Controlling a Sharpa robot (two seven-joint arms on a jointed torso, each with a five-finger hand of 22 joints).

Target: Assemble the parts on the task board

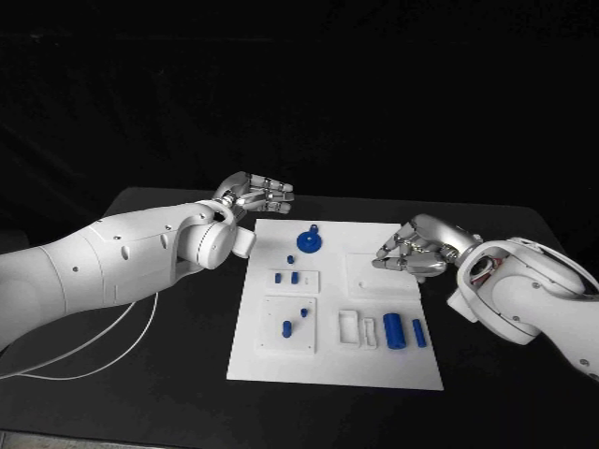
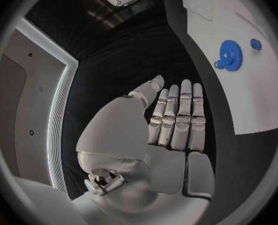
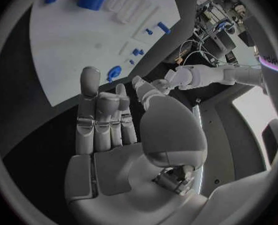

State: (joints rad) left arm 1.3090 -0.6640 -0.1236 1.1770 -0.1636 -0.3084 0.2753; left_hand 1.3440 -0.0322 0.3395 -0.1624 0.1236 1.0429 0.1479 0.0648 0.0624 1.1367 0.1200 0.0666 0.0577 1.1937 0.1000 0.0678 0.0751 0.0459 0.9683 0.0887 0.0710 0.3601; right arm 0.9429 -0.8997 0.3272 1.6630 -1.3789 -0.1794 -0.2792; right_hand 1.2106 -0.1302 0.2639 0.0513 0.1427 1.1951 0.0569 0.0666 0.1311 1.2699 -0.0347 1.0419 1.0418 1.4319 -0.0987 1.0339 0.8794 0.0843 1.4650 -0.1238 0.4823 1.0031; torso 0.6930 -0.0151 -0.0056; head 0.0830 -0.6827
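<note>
The white task board [image 1: 381,365] lay mid-desk, blue parts [image 1: 309,244] on it. The left hand [image 1: 253,196] hovered by its far corner, fingers straight, empty. The right hand [image 1: 415,251] looked empty too, perhaps.

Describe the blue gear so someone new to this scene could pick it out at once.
Find the white task board in the middle of the black table. Near its far edge, between the two hands, lies the blue gear. It is the only round, toothed piece; the other blue parts are small pegs or cylinders.
</note>
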